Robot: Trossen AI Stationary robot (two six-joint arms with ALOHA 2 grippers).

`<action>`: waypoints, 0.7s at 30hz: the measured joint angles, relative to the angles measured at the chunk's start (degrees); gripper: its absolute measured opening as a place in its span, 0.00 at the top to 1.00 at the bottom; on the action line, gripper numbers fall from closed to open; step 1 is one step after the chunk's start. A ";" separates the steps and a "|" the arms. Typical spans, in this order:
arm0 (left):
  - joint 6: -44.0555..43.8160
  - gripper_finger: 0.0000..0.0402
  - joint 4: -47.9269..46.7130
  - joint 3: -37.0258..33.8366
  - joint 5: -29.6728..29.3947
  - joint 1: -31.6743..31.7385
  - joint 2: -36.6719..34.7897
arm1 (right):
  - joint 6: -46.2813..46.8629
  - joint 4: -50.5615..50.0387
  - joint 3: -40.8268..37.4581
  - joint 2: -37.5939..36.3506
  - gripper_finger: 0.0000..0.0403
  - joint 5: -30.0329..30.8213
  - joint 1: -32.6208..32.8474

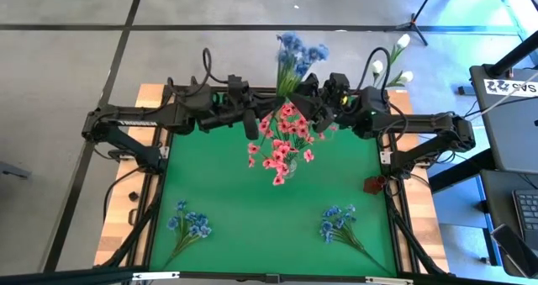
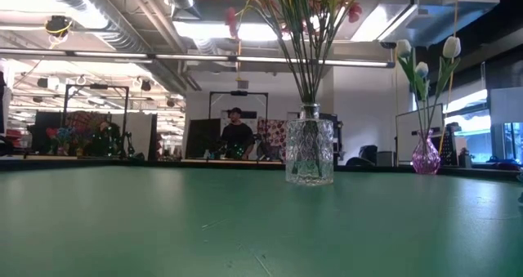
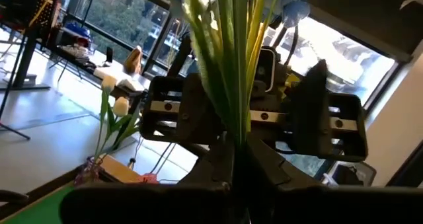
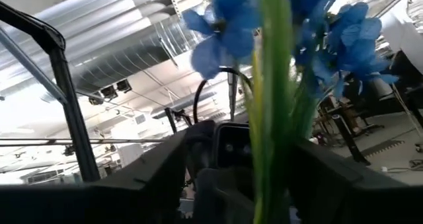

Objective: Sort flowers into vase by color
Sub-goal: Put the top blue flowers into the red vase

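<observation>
left gripper (image 1: 267,108): you've got it clamped tight on the blue sprig (image 1: 296,60) stems, up at the far edge of the tabletop (image 1: 252,192), right over the clear vase.
right gripper (image 1: 313,108): it's face to face w/ the left one, fingers either side of the same stems, partway open; can't tell if they're touching yet.
pink flowers (image 1: 282,146): already standing in the clear glass vase (image 2: 309,152), far-middle of the green mat.
white buds (image 1: 393,65): in a small pink vase (image 2: 425,156), far right corner.
loose blue sprigs: one near-left (image 1: 189,224), one near-right (image 1: 339,224), both lying flat, well apart.
bg: a person (image 2: 236,134) in the room behind.
</observation>
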 joint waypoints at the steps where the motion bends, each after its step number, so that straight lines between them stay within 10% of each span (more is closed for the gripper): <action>1: -0.02 0.98 0.00 0.00 0.06 0.00 0.00 | 0.00 -0.44 0.02 0.00 0.47 0.80 0.00; 11: 1.18 0.98 0.92 -0.07 1.22 -0.70 0.00 | 2.01 -3.52 0.02 0.00 0.71 4.38 0.02; 21: 4.06 0.98 0.75 -0.07 1.48 -0.44 -0.09 | 2.93 -4.57 0.02 0.00 0.55 2.08 0.00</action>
